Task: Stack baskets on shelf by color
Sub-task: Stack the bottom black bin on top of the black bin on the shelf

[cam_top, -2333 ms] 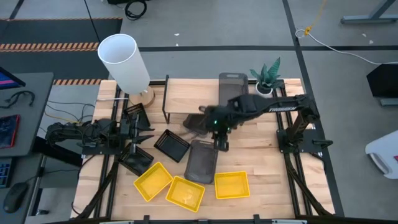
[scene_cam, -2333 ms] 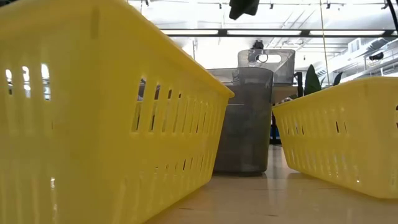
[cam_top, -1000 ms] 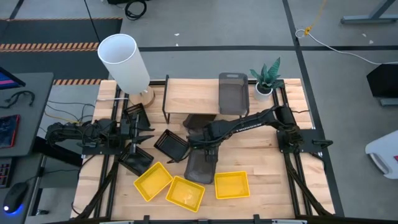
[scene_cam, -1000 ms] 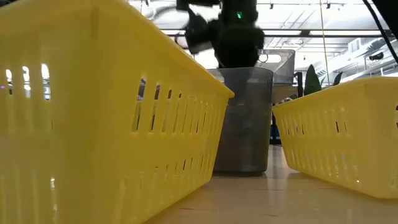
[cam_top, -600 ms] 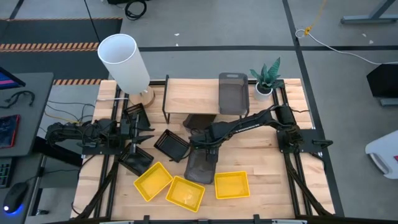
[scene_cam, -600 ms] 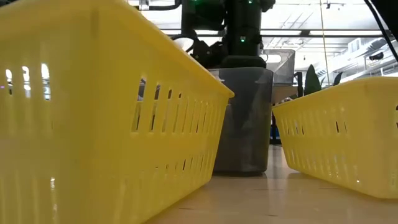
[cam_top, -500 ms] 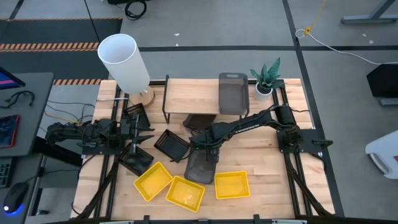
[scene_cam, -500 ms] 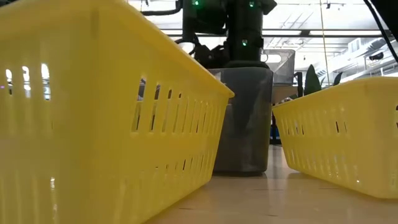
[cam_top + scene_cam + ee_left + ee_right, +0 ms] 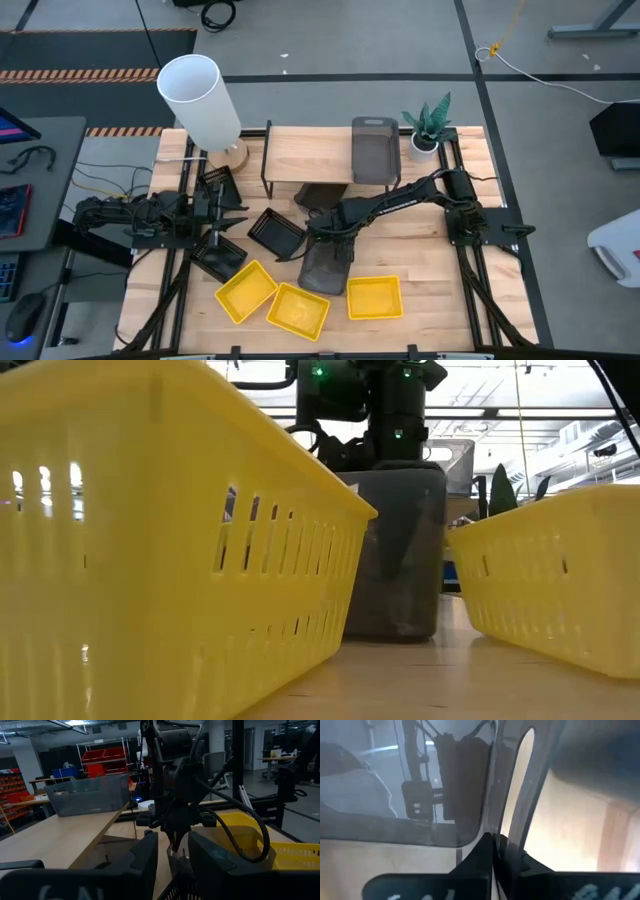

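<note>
We see a wooden table [image 9: 420, 270] with a shelf [image 9: 305, 160] along its back edge. The right gripper [image 9: 327, 240] pinches the rim of a grey basket [image 9: 325, 268] mid-table. Three yellow baskets [image 9: 296, 309] line the front edge. The left gripper [image 9: 222, 223], half apart, waits near the left edge.

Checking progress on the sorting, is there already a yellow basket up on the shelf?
No. In the high view the shelf carries only a dark grey basket; all three yellow baskets sit on the tabletop.
</note>
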Action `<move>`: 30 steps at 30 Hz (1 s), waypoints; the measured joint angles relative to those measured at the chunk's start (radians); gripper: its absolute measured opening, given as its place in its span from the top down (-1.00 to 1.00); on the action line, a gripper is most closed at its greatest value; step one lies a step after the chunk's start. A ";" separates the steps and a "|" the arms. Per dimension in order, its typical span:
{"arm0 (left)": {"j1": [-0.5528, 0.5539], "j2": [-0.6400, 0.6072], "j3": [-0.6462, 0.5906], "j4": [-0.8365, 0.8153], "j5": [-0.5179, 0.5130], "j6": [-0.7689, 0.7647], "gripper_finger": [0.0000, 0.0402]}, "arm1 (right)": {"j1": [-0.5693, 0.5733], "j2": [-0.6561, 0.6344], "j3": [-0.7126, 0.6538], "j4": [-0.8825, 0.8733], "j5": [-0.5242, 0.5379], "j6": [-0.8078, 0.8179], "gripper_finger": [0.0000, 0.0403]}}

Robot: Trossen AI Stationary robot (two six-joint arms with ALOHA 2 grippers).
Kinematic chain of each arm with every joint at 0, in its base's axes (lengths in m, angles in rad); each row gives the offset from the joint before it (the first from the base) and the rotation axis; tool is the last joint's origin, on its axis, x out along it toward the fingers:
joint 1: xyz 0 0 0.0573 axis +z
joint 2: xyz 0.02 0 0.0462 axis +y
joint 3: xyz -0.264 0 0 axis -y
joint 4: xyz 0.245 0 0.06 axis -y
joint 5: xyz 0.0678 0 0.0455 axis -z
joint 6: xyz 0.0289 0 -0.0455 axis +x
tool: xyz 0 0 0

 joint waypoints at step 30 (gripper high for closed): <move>0.000 0.000 0.000 0.000 0.000 0.000 0.43 | -0.287 -0.159 0.768 -0.549 -0.052 -0.285 0.97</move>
